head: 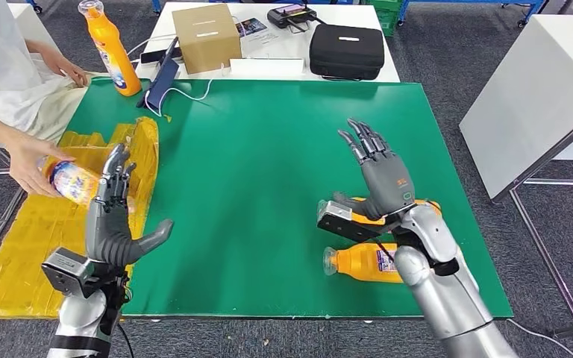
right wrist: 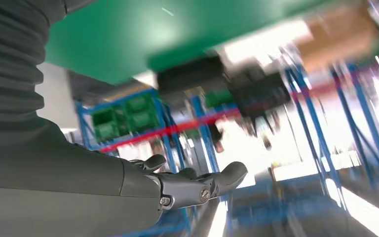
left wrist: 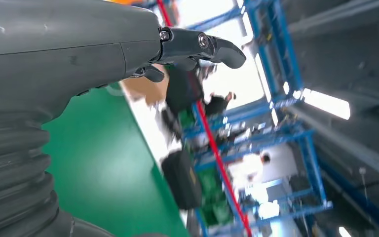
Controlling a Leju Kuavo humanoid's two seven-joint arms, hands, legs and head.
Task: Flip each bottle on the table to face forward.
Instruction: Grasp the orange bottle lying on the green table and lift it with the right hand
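An orange bottle [head: 363,262] lies on its side on the green table [head: 268,156] near the front edge, partly under my right forearm. My right hand [head: 379,170] is raised above it, fingers spread, holding nothing; its fingers [right wrist: 197,183] show in the right wrist view. Another orange bottle [head: 112,51] stands upright at the table's far left corner. A person's hand [head: 26,160] holds a third labelled bottle [head: 73,181] at the left edge. My left hand [head: 113,212] is beside that bottle with fingers extended, holding nothing; its fingers [left wrist: 202,47] stick out in the left wrist view.
A yellow sheet [head: 52,216] covers the left side by the table. Behind the green top are a cardboard box [head: 206,37], a black case [head: 346,51] and a dark tablet [head: 163,82]. A white table [head: 530,89] stands to the right.
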